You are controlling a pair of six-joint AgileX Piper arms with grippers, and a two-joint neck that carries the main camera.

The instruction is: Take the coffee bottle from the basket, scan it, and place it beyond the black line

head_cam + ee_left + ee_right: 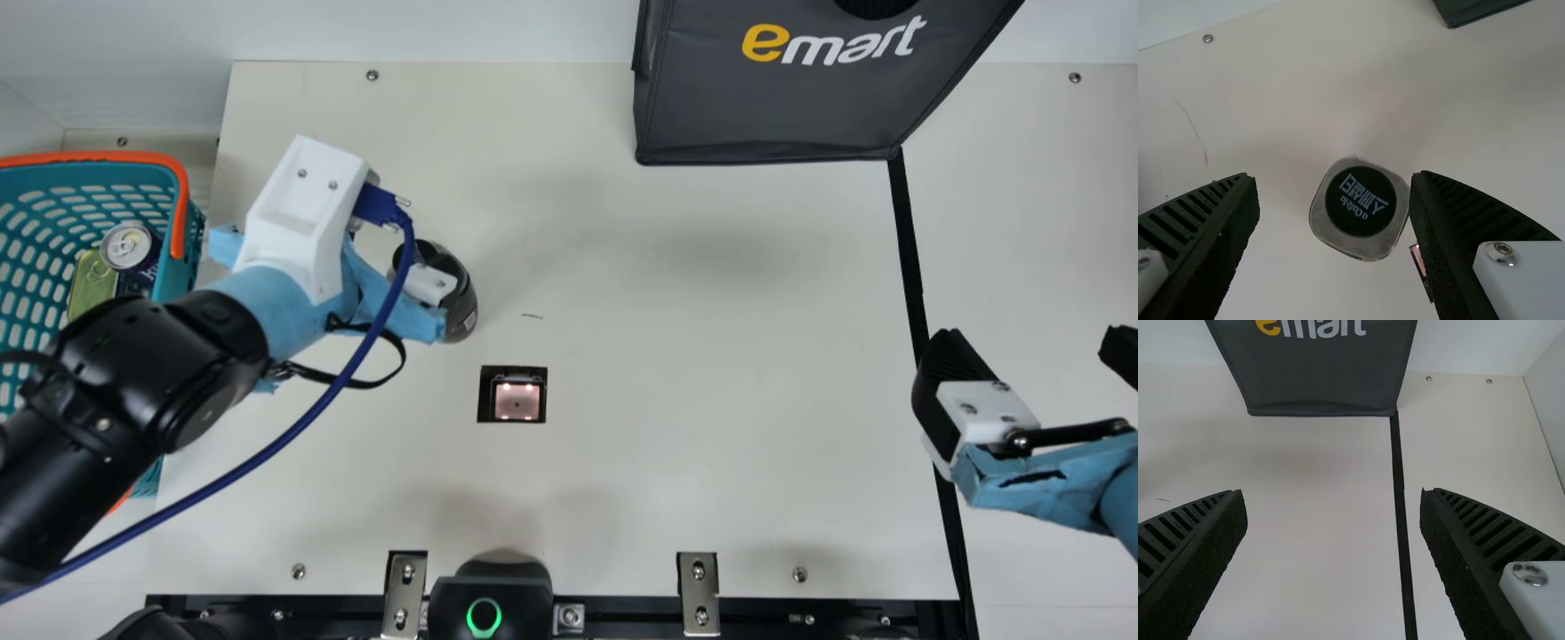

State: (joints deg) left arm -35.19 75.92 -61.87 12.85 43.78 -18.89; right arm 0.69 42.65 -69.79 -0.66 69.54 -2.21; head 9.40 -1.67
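Coffee bottle (1359, 201), pale lettering on top; dark bag (765, 107), yellow-white lettering.

A big gray bag (765, 102) is at the back. On the left, a round can (127, 246) is beside a yellowy-green tin (92, 284).

The main view's edges cut off the basket (107, 156) — and the dark bag (765, 111).
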